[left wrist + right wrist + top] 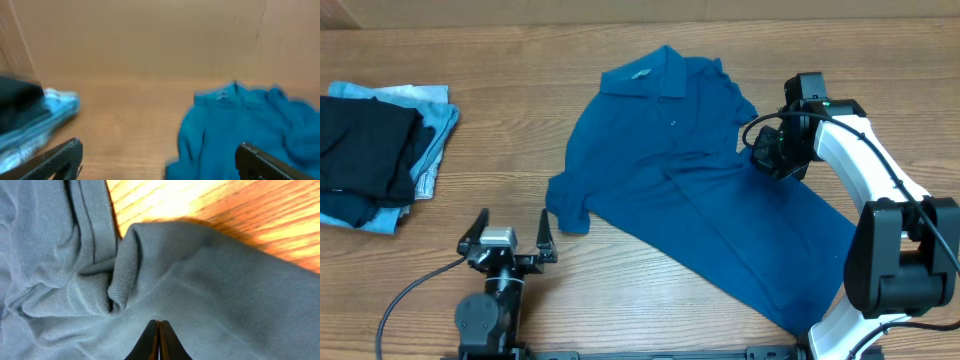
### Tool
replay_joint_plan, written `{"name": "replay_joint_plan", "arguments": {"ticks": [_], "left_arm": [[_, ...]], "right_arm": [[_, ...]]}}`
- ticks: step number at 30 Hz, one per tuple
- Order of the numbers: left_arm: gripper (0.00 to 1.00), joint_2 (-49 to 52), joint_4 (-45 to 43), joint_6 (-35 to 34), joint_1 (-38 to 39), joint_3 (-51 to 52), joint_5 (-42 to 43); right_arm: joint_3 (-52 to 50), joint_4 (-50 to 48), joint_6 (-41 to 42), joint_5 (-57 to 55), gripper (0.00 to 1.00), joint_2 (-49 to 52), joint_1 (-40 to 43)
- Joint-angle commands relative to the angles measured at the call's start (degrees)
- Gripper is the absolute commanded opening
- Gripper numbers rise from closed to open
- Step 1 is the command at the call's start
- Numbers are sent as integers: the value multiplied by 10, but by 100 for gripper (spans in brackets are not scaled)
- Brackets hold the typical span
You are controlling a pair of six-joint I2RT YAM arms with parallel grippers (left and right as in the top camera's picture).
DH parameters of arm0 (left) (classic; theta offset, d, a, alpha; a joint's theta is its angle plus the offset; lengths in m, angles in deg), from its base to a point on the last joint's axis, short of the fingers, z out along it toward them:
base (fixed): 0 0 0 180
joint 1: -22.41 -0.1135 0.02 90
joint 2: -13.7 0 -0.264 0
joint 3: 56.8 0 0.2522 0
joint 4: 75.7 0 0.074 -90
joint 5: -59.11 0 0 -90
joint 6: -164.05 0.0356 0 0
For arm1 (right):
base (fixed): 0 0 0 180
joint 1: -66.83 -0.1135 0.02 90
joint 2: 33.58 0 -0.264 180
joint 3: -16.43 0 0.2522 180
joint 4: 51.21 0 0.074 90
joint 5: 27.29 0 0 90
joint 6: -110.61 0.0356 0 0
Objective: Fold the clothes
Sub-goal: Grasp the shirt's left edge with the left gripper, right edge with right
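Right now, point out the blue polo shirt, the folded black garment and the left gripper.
blue polo shirt (720, 220), overhead view, middle of its body.
folded black garment (365, 150), overhead view, centre of its top.
left gripper (513, 216), overhead view, midway between its open fingertips.

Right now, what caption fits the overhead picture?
Blue shirt on table; right pincer shut at its side, left pincer open.

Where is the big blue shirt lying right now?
In the overhead view the blue shirt lies spread over the table, middle to right, the right gripper at its right sleeve, the folded pile far left.
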Motion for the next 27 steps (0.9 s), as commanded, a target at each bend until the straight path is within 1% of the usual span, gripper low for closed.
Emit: {"name": "replay_joint_plan", "arguments": {"ticks": [1, 2, 3, 4, 5, 6, 7, 9, 10, 11, 13, 14, 15, 17, 18, 19, 21, 23, 25, 27], "left_arm": [[100, -5, -46, 23, 3, 2, -11], [100, -5, -33, 26, 3, 2, -12], [100, -5, -66, 38, 3, 2, -25], [100, -5, -110, 38, 3, -1, 31], [100, -5, -118, 38, 3, -11, 78], [100, -2, -91, 38, 3, -40, 108], [100, 8, -54, 39, 3, -76, 111], [100, 62, 41, 62, 4, -177, 112], [100, 121, 90, 77, 4, -247, 114], [100, 207, 151, 92, 4, -333, 132], [100, 352, 247, 92, 4, -459, 160], [100, 424, 304, 92, 4, -522, 177], [100, 515, 381, 92, 4, -591, 189], [100, 704, 534, 93, 4, -712, 185], [100, 770, 568, 108, 4, -739, 186], [100, 818, 581, 122, 4, -749, 188], [100, 927, 570, 117, 1, -749, 223], [100, 1000, 568, 116, -9, -752, 234], [100, 1026, 574, 115, -20, -753, 233], [98, 1030, 570, 113, -37, -752, 174]], "right_arm": [[0, -4, -1, 10, 4, -2, -2], [0, -5, -1, 10, 4, -2, -2], [0, -6, -1, 10, 4, -2, -2], [0, -3, -2, 10, 4, -2, -2], [0, 4, -4, 10, 4, -2, -2], [0, 10, -19, 10, 4, -2, -2], [2, 16, -26, 10, 4, -2, -2], [6, 23, -30, 10, 4, -2, -2], [11, 25, -29, 10, 4, -2, -2], [13, 25, -29, 13, 4, -2, -2], [13, 24, -29, 12, 4, -2, -2], [13, 23, -29, 12, 4, -2, -2], [13, 22, -29, 12, 4, -2, -2], [13, 22, -30, 9, 4, -2, -2], [13, 22, -30, 9, 4, -2, -2], [13, 22, -30, 9, 4, -2, -2], [13, 23, -30, -2, 4, -2, -2], [13, 22, -30, -10, 5, -2, -2], [13, 22, -30, -10, 8, -2, -2], [13, 22, -30, -10, 9, -2, -2]]}}
